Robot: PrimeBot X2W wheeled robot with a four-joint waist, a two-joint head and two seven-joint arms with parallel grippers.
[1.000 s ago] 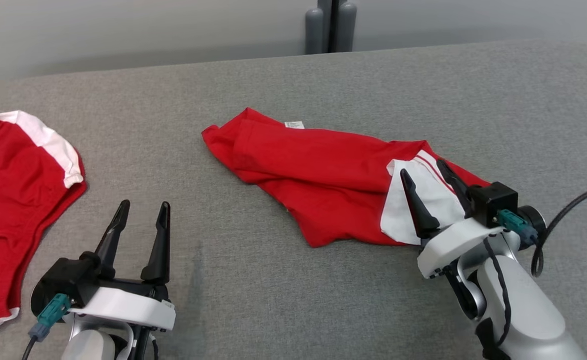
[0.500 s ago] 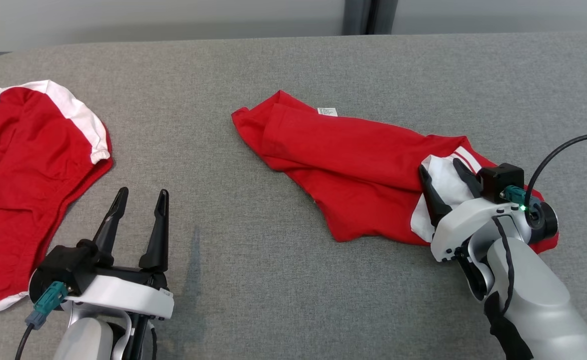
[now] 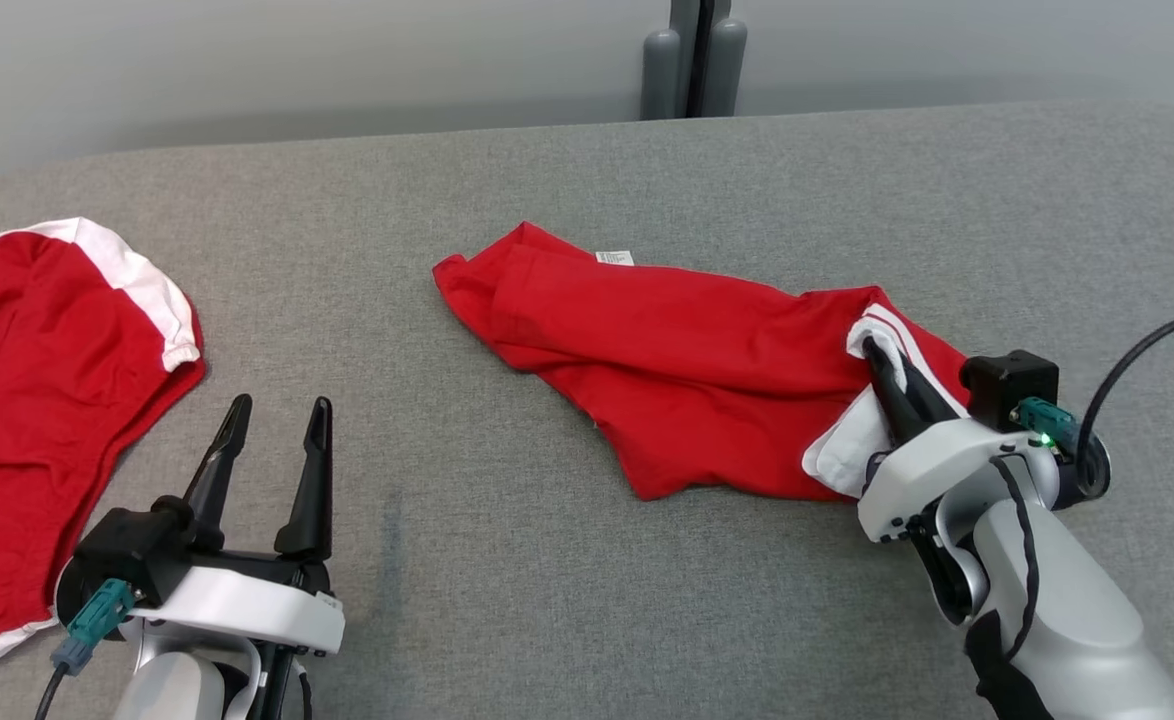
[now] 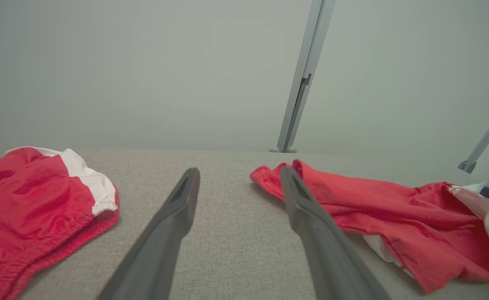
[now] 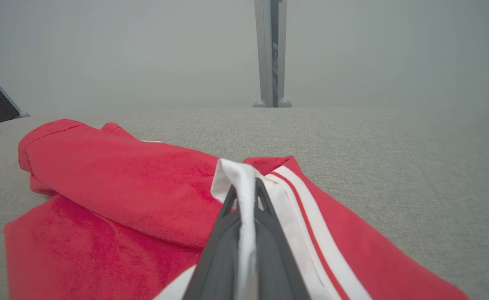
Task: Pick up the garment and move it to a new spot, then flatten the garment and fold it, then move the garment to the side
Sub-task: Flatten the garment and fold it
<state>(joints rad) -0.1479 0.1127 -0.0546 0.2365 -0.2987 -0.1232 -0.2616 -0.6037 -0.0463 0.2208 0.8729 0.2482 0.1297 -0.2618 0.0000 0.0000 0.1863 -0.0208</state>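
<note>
garment (image 3: 687,370): crumpled red fabric with white striped trim, is laid right of the centre of the grey fabric table (image 3: 507,580).
right gripper (image 3: 882,355): is clamped onto the white trim.
left gripper (image 3: 280,405): is held wide near the front edge.

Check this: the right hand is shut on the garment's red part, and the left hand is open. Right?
No: the right hand is shut on the white part of the garment, as the right wrist view shows. The left hand is open.

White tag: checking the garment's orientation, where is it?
Head view, centre: the white tag sits on the far edge of the middle garment, toward its left end.
</note>
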